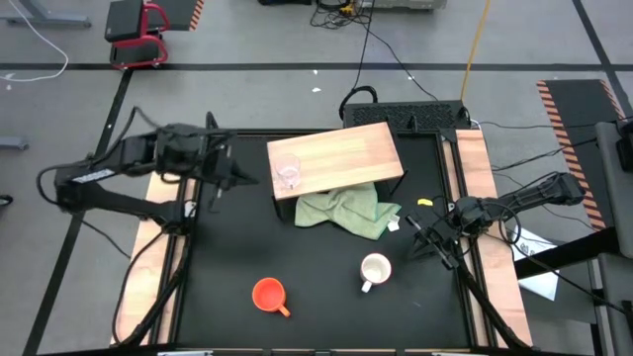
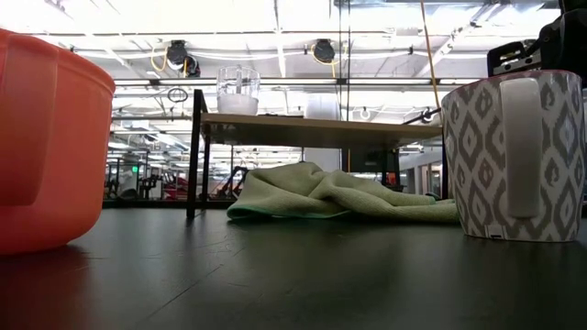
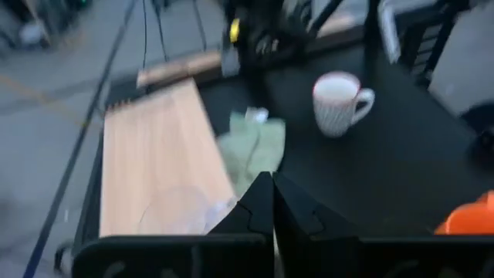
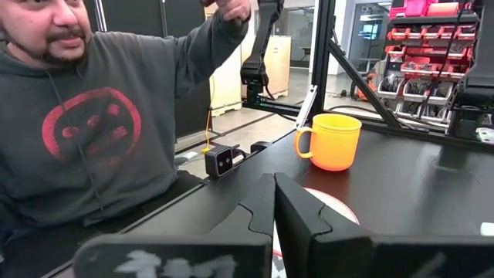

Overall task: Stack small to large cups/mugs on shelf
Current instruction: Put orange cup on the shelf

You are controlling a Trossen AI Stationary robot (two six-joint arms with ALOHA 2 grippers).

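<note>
Dark left tool [image 1: 237,178] hangs closed and empty beside the shelf [image 1: 341,153]; right tool [image 1: 427,240], closed, near the white mug [image 1: 375,270].

A workshop: parts bins [image 4: 432,31] on racks, floor cables [image 1: 391,54], hazard tape [image 1: 564,109].

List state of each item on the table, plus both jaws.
glass cup: upright on the shelf's left end
shelf: raised on legs, holds only the glass cup
orange mug: upright on the table, not on the shelf
white mug: upright on the table
green cloth: crumpled, partly under the shelf
left gripper: jaws shut
right gripper: jaws shut
</note>
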